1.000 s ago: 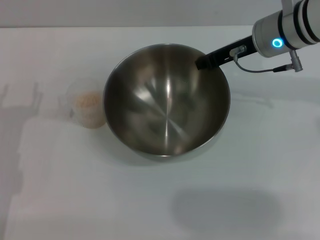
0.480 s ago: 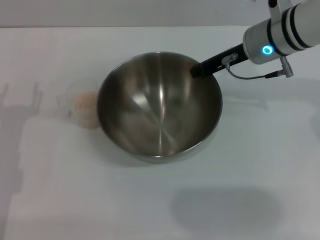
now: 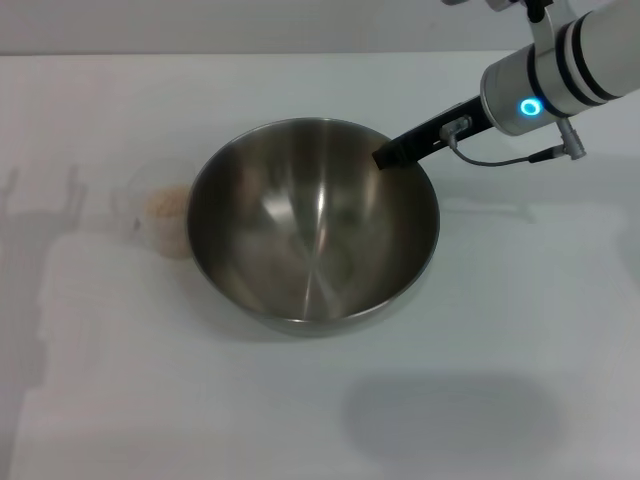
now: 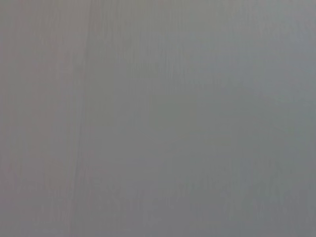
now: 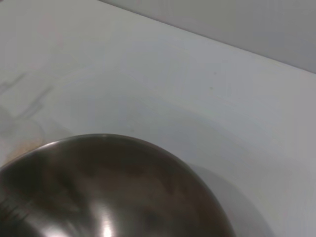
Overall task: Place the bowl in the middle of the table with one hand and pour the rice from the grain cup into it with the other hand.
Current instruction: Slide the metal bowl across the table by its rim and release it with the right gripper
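Now the right pincer (image 3: 385,158) grips the shiny round steel bowl (image 3: 312,235).

Probably lab: bare white table (image 3: 300,420)

No text, label, brand, number or sign can be read in any of the views. A glowing blue ring (image 3: 526,107) is seen on the wrist of the right arm, but it carries no characters. The bowl (image 3: 312,224), the grain cup (image 3: 160,208) and the table (image 3: 500,330) are unmarked as far as can be told.
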Controlling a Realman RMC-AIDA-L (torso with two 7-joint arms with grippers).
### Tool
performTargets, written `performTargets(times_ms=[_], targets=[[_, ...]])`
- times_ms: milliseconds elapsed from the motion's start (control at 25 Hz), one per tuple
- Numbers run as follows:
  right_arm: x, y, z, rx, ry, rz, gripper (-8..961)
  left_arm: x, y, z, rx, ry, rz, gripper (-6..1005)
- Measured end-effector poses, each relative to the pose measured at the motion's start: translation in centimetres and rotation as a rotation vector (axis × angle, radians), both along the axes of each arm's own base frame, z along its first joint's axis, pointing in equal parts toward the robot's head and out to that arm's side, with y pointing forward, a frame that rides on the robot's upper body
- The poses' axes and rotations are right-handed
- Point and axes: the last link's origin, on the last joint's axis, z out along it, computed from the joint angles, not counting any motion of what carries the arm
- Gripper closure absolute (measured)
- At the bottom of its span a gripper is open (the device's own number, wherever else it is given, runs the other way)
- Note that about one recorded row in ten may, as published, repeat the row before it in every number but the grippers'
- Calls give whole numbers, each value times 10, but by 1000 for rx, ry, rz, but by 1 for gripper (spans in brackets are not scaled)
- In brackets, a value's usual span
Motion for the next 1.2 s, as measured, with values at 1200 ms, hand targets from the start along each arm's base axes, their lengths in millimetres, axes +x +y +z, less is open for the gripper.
performTargets(times_ms=[1200], targets=[[-82, 22, 64, 462, 218, 452, 545, -2, -5, 3, 17, 3, -2, 342]])
